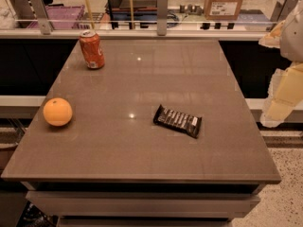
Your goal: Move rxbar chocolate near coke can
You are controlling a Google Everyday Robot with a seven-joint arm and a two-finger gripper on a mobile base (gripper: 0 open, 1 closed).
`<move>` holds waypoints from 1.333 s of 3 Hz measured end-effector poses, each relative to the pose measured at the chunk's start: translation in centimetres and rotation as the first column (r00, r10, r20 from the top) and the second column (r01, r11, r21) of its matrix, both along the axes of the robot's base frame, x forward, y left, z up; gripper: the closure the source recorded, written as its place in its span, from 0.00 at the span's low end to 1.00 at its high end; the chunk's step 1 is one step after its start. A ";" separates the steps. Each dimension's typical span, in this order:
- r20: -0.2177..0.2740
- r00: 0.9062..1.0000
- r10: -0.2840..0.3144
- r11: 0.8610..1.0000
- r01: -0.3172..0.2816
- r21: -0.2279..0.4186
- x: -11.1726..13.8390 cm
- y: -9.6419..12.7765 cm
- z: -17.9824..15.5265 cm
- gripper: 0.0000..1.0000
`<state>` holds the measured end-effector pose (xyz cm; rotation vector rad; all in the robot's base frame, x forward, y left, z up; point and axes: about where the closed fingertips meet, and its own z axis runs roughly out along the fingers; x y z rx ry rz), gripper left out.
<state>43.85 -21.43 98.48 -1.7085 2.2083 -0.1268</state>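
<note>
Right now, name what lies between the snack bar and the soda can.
Nothing: the camera view shows bare table between the snack bar and the soda can. The claw hangs off the table's right edge.

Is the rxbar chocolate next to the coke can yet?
No: the rxbar chocolate lies right of centre, the coke can stands at the far left corner; the gripper hangs beyond the table's right edge.

The rxbar (177, 121), flat in a black wrapper with white lettering, lies angled right of the middle of the bench (142, 79). The can (92, 49), orange-red with a silver top, stands upright near the far left corner, well apart. The gripper (280, 100) hangs beyond the right edge.
</note>
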 end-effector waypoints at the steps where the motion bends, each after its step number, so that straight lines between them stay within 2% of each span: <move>1: 0.016 1.000 -0.009 1.000 0.008 0.009 -0.1 -0.1 0.3 0.00; 2: 0.050 0.998 -0.031 0.999 0.029 0.044 -0.5 -0.4 0.5 0.00; 3: 0.082 0.995 -0.049 0.992 0.038 0.124 -1.1 -0.3 0.1 0.00; 4: 0.084 0.995 -0.053 0.971 0.032 0.237 -1.5 0.7 -1.0 0.00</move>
